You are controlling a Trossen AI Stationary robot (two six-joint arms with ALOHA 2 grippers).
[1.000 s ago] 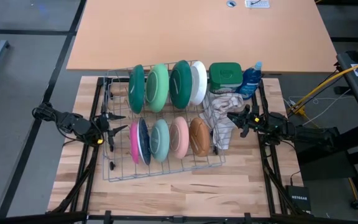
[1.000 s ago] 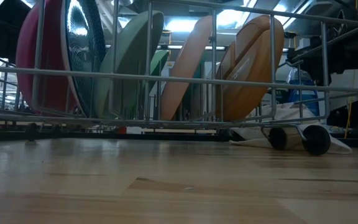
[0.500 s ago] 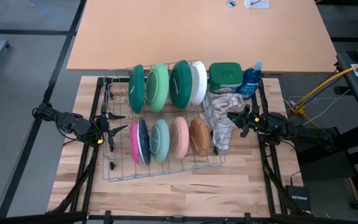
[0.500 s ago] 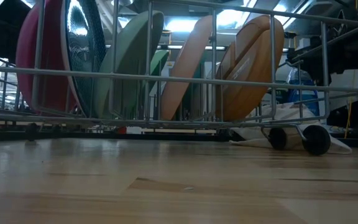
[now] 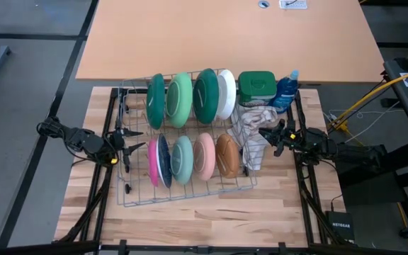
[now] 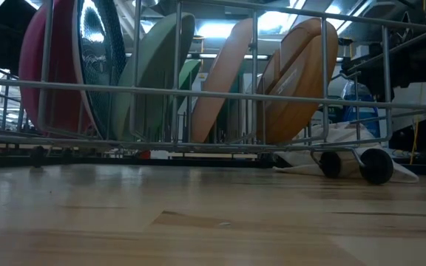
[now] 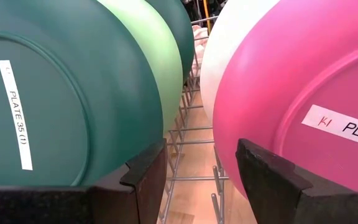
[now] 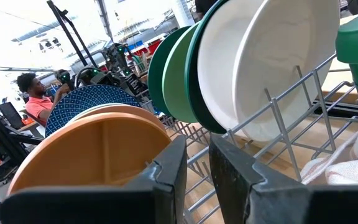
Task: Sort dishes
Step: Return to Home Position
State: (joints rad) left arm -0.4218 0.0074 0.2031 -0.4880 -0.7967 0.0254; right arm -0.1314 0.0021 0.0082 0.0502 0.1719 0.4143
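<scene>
1. Rack (image 5: 190, 190) holds plates (image 5: 190, 127) upright in two rows.
2. Left gripper (image 5: 127, 139) spread open beside rack; right gripper (image 5: 266, 133) seems narrowly parted, empty.
3. Wooden table (image 5: 190, 219); person (image 8: 35, 93) behind.

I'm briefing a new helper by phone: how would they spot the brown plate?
Find the wire dish rack in the middle of the wooden table. Its front row holds five small plates on edge. The brown plate is the end one nearest the right gripper, beside the cloth; the plate next to it is pink.
</scene>
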